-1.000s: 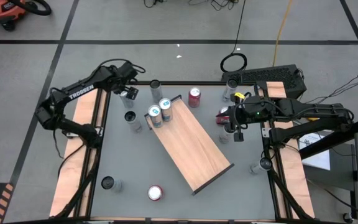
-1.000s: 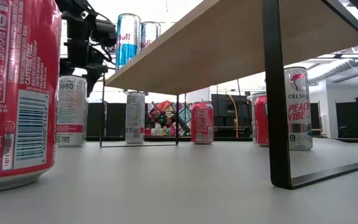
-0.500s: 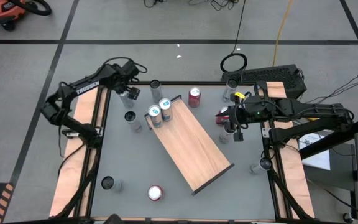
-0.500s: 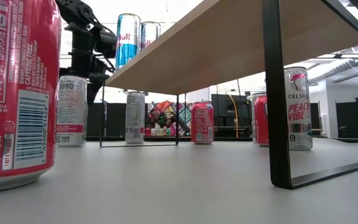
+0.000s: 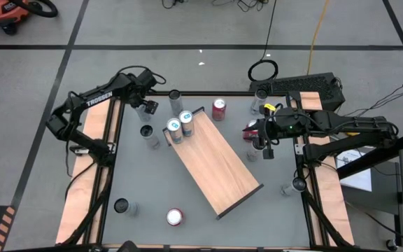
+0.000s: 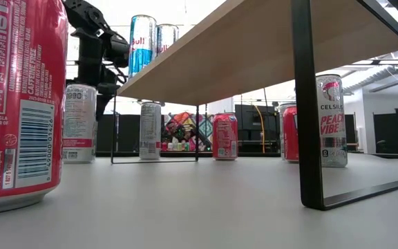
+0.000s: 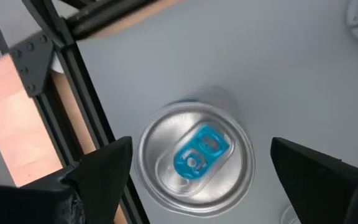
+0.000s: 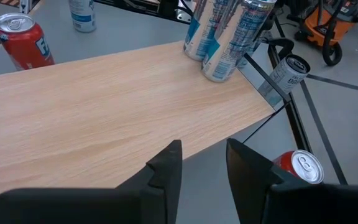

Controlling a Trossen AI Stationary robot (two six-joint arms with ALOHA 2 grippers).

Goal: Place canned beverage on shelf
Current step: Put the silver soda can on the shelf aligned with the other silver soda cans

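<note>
Closest to us in the low view there's a big red can right up against the camera, standing on the grey desk. From above it's the red can at the desk's near edge, with a dark-topped can off to its left.

Moving back, the shelf sits diagonally across the middle of the desk, a wooden board on a thin black frame. Two blue-and-silver cans stand side by side on its far-left end, so those are already up there; the rest of the board is bare.

The right pincer hangs just off the shelf's right side. In its wrist view we see its fingers fairly close together with nothing between them, and a red can below on the desk beside it.

Further back on the left, the left pincer hovers over a silver can with a blue tab standing on the desk near the far-left corner. Its fingers are spread wide on either side of the can's top, not touching it. Another red can stands on the desk just past the shelf's far end.
</note>
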